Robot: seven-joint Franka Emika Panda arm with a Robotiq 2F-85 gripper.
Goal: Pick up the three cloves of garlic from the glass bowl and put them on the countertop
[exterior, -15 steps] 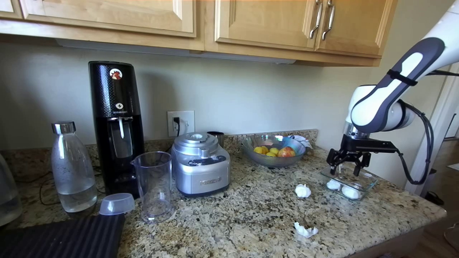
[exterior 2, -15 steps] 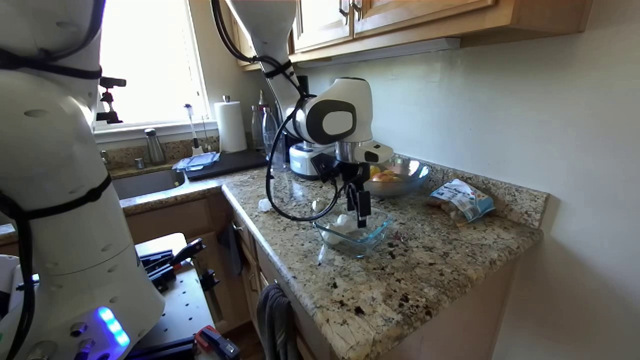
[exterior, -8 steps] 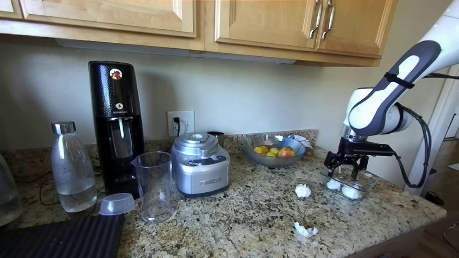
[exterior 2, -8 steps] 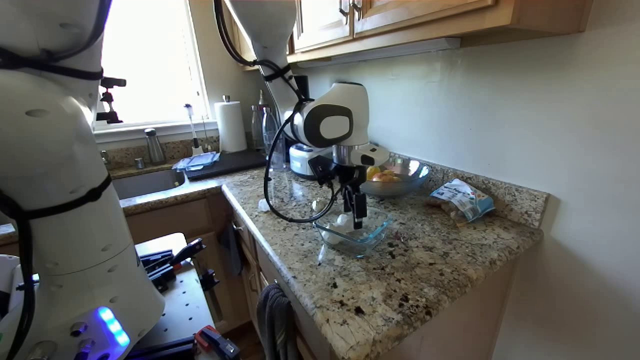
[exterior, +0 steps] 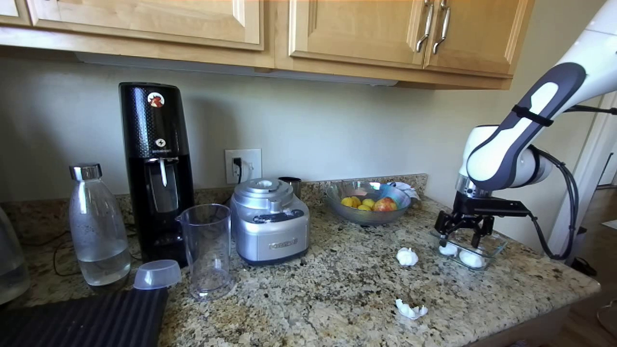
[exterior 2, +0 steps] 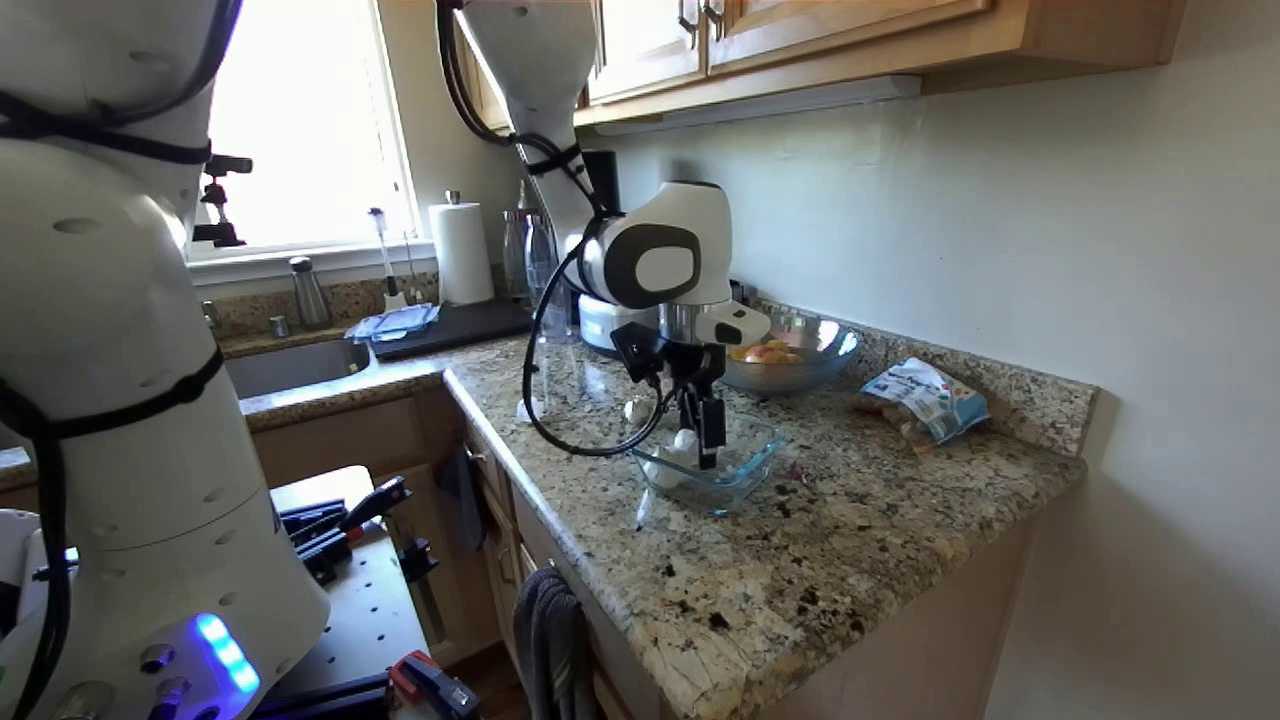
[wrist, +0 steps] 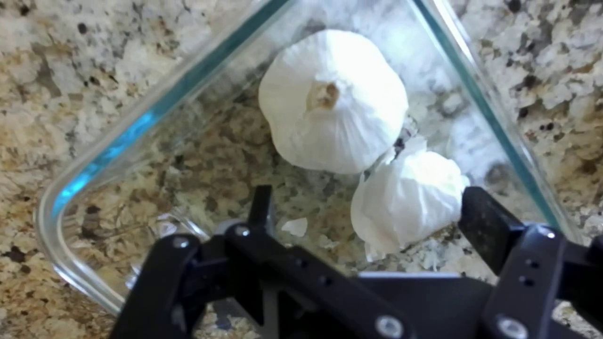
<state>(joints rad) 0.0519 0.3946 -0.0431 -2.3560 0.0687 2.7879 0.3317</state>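
Two of the cloves of garlic lie in the glass bowl [wrist: 499,122]: a large round one [wrist: 332,103] and a smaller one [wrist: 407,202] beside it. The third, a white garlic [exterior: 407,257], rests on the speckled countertop [exterior: 337,299] just outside the bowl. My gripper [wrist: 367,202] points down, open, its fingertips at about rim height or a little below in both exterior views. The smaller garlic shows between its fingers in the wrist view, close to the right finger [wrist: 487,226]; whether they touch I cannot tell. A wide gap separates it from the left finger.
A bowl of fruit [exterior: 366,209] stands behind, near the wall, with a snack bag [exterior 2: 925,400] beyond it. Garlic peel [exterior: 410,309] lies on the counter. A food processor [exterior: 272,236] and a clear beaker [exterior: 207,255] stand further along.
My gripper has come down over the glass bowl and shifted slightly to the left in an exterior view. Its fingers have stayed apart, and the garlic has not moved.
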